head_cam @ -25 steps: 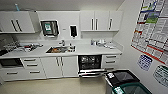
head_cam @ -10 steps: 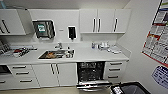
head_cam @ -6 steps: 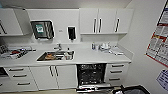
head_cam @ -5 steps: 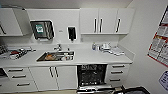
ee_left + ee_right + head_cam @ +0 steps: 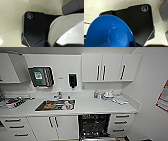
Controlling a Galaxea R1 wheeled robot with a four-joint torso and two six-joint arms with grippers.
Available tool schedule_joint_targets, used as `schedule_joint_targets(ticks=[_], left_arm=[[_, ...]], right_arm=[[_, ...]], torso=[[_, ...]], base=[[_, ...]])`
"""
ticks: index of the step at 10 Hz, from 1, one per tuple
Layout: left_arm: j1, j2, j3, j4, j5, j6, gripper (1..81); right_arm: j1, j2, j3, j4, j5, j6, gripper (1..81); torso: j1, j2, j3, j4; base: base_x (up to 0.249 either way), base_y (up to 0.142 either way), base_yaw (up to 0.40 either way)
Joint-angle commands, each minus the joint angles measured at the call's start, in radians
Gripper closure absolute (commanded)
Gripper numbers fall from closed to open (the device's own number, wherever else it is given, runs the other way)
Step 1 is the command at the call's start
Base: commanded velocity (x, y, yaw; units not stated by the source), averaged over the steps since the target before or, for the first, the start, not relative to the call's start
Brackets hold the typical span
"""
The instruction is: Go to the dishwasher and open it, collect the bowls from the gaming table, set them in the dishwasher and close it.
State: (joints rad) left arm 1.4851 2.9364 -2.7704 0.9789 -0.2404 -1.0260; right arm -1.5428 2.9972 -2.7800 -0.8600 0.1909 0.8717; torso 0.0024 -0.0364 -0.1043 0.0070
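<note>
Dishwasher [image 5: 93,126] is seen open under the white countertop [image 5: 87,105], its dark rack interior exposed between white cabinet doors [image 5: 53,127] and a drawer stack [image 5: 120,122]. A sink [image 5: 55,105] is set into the countertop, to the appliance's upper left. A side wall [image 5: 152,97] bounds the room at the right. In the right wrist view, the blue bowl [image 5: 110,33] is shown large and close against the arm's dark plate, its inside showing. Whether it is grasped cannot be told; neither claw's state is visible.
</note>
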Motion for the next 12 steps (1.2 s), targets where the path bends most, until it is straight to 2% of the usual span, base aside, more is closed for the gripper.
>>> schedule_joint_targets(ticks=[1, 12], left_arm=[[-0.025, -0.009, -0.003, 0.004, 0.018, -0.002, 81.1], [-0.025, -0.006, -0.005, 0.003, 0.018, -0.002, 81.1]], right_arm=[[0.022, -0.001, 0.005, -0.008, -0.011, 0.001, 81.1], [0.022, -0.001, 0.005, -0.008, -0.011, 0.001, 81.1]], torso=[[0.0, 0.0, 0.0, 0.0], [-0.002, -0.002, 0.001, 0.0]], base=[[0.193, 0.0, 0.0], [0.193, 0.0, 0.0]])
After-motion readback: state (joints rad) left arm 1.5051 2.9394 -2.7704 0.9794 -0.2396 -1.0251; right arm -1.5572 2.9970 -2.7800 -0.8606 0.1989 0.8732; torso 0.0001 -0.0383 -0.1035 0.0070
